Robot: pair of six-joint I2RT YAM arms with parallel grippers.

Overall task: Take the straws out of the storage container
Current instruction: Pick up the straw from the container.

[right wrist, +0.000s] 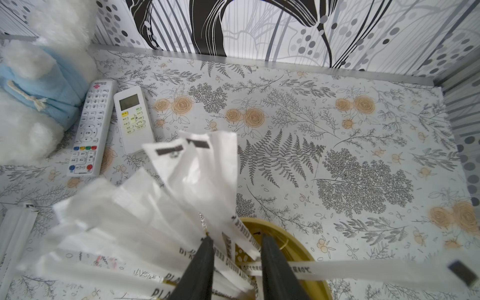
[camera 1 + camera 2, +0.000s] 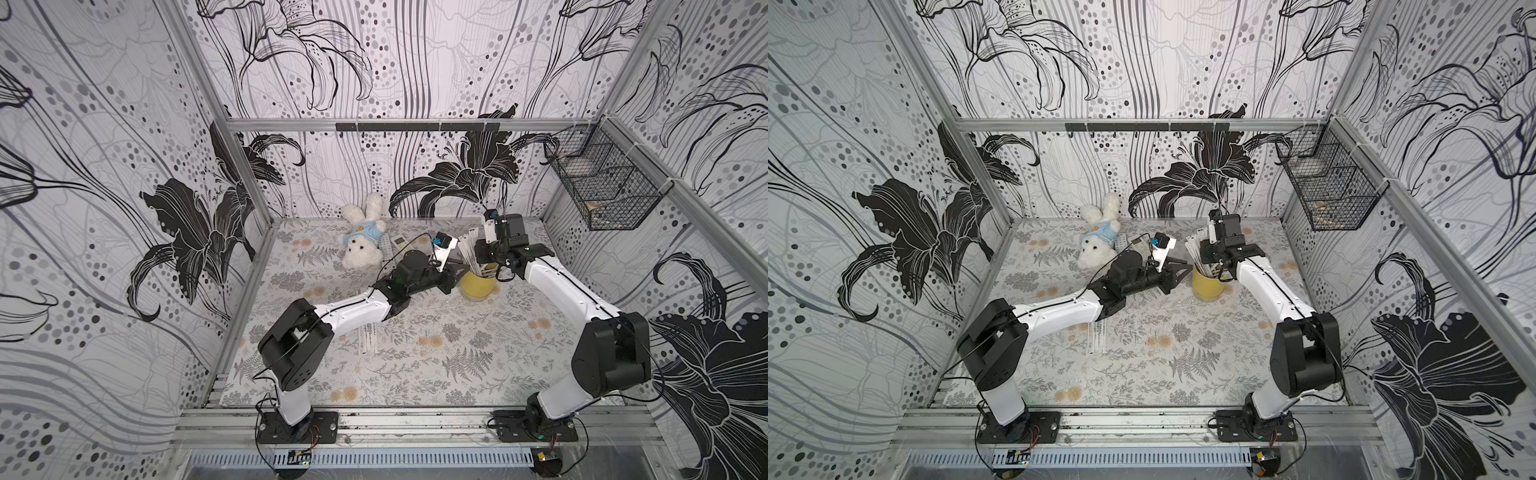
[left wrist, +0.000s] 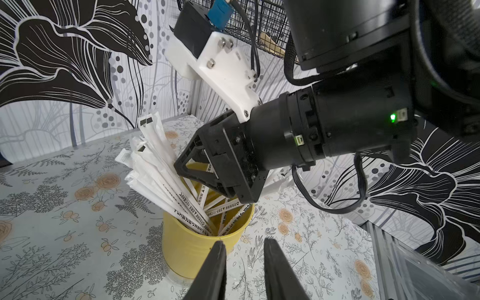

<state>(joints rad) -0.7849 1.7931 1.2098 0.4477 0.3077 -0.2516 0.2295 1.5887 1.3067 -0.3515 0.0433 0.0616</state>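
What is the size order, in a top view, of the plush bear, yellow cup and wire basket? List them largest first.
1. wire basket: looks largest, but it hangs higher on the wall, nearer the camera, so its rank is unsure.
2. plush bear
3. yellow cup

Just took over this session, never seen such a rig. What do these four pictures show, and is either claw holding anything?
Two robot arms with claw grippers stand at a table. Two pictures look down from overhead; two are shot from the wrists. The yellow cup holds wrapped straws; a few loose straws lie nearer the arm bases. A plush bear and two remotes lie at the back. The left gripper is open beside the cup; the right gripper is open among the straws, apparently holding nothing.
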